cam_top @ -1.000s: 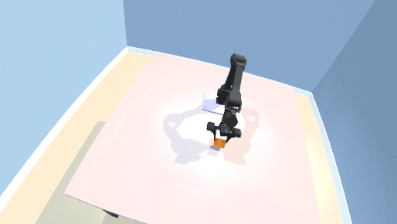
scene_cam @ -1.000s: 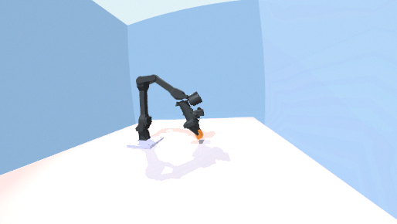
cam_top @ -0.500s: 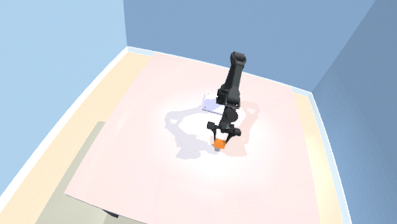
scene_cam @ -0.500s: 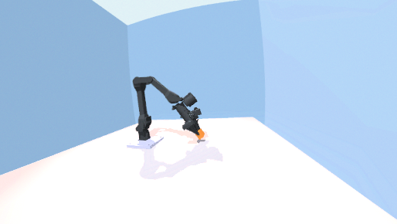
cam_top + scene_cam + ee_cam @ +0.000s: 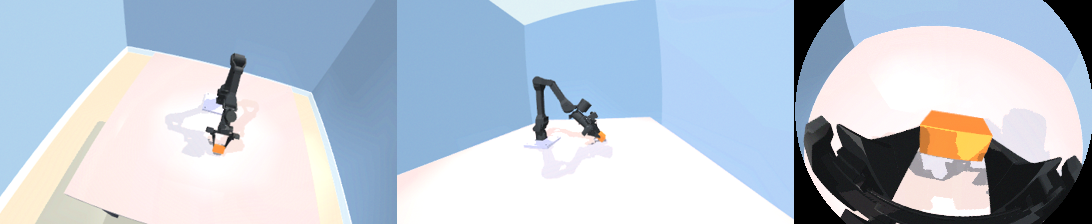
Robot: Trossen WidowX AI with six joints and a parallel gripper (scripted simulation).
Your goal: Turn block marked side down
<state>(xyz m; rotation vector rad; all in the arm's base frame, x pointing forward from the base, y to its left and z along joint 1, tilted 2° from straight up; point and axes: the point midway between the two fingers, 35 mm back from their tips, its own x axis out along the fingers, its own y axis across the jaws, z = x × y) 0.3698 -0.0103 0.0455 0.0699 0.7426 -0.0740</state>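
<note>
The orange block (image 5: pixel 218 148) (image 5: pixel 602 137) (image 5: pixel 955 141) is held between the two fingertips and looks tilted. In the wrist view two of its faces show, both plain orange, one partly lit yellow; no marked side can be made out. My gripper (image 5: pixel 221 147) (image 5: pixel 600 136) (image 5: pixel 955 136) is shut on the block, with one finger at each end, and slants down and outward from the arm. The block is low over the table (image 5: pixel 185 185) (image 5: pixel 613 193) (image 5: pixel 909 65), with its shadow close beneath; whether it touches the table I cannot tell.
The arm's white base plate (image 5: pixel 208 106) (image 5: pixel 532 145) stands on the table behind the gripper. Shadows of the arm lie on the table around the block. Blue walls (image 5: pixel 216 31) (image 5: pixel 590 58) rise beyond the table's edges.
</note>
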